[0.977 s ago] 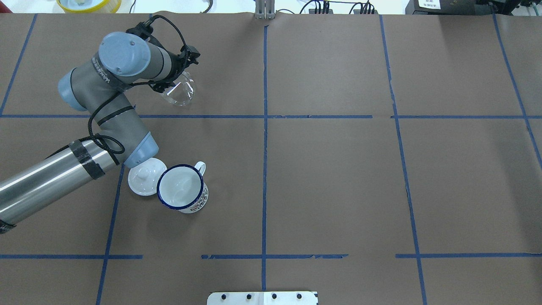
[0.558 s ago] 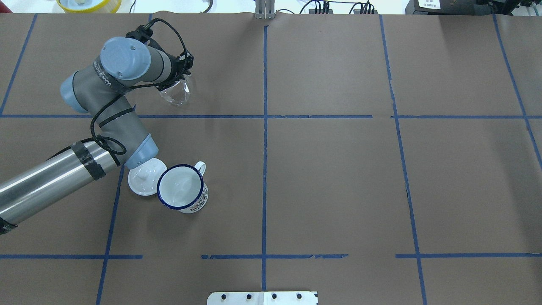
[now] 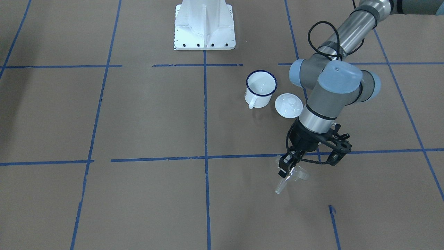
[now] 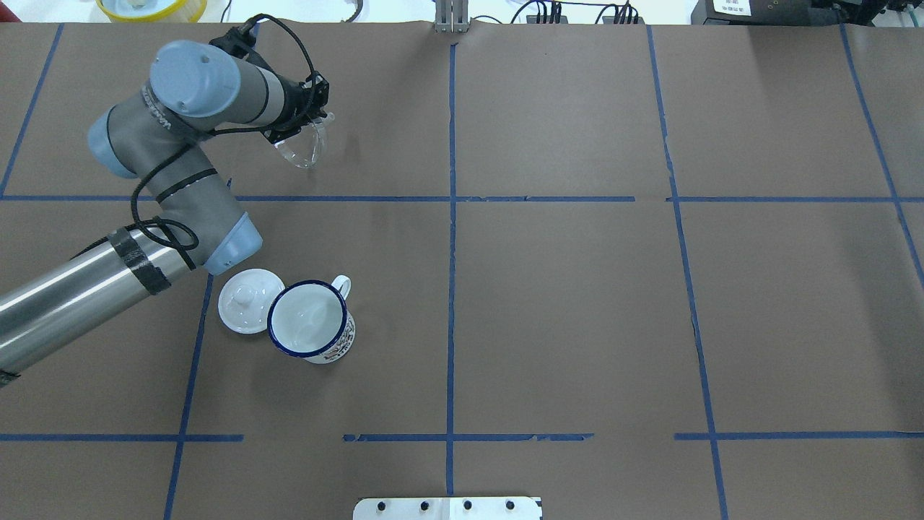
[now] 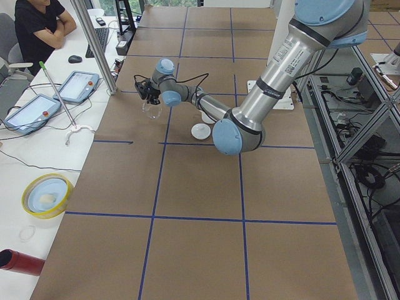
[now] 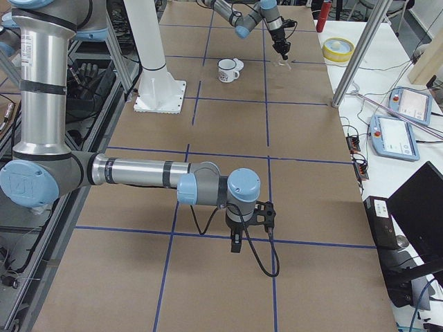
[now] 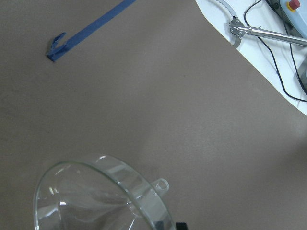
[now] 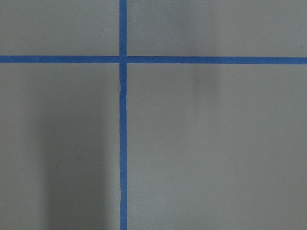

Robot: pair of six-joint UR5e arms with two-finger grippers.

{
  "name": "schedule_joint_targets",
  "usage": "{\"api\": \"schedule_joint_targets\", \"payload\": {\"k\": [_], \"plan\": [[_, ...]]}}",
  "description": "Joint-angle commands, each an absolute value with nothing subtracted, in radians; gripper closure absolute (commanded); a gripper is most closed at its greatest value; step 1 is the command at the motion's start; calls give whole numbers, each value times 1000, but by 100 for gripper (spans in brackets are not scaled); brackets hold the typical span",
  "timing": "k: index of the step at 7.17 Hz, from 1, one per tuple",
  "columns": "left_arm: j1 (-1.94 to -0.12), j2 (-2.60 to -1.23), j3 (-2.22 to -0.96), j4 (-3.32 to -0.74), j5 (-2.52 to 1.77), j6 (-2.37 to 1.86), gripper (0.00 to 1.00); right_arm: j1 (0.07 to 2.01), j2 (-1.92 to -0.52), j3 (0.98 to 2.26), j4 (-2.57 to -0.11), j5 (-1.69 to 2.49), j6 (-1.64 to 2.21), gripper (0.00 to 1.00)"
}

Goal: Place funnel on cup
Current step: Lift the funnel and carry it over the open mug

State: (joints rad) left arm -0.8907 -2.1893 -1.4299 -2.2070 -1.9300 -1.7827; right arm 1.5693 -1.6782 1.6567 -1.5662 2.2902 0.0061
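The clear funnel [image 4: 303, 148] hangs tilted in my left gripper [image 4: 312, 124], which is shut on its rim above the table at the far left. In the front view the funnel [image 3: 289, 175] points its spout down and sideways below the gripper [image 3: 286, 166]. The left wrist view shows its wide mouth [image 7: 96, 196] close up. The white mug with the blue rim [image 4: 309, 328] stands upright and empty nearer the robot, well apart from the funnel; it also shows in the front view [image 3: 261, 88]. My right gripper [image 6: 236, 243] hovers over bare paper; it is open.
A round white knobbed lid [image 4: 249, 300] lies close to the mug's left side, under my left forearm. The white robot base plate [image 3: 204, 26] stands at the table's near edge. Blue tape lines [image 8: 123, 115] cross the brown paper. Cables and control pads lie past the far edge.
My left wrist has moved up and slightly farther from the mug. The funnel went with it and now sits more on edge. Mug and lid have not moved.
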Motion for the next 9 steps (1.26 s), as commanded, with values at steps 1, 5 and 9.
{"api": "schedule_joint_targets", "payload": {"k": [1, 5, 9], "plan": [[-939, -2093, -1727, -1988, -2066, -1714, 100, 1569, -1678, 1657, -1566, 2290, 6, 0], [-837, -2098, -2136, -1345, -2056, -1594, 100, 1569, -1678, 1657, -1566, 2290, 6, 0], [-459, -2259, -2124, -918, -1688, -1592, 100, 1569, -1678, 1657, -1566, 2290, 6, 0]]}}
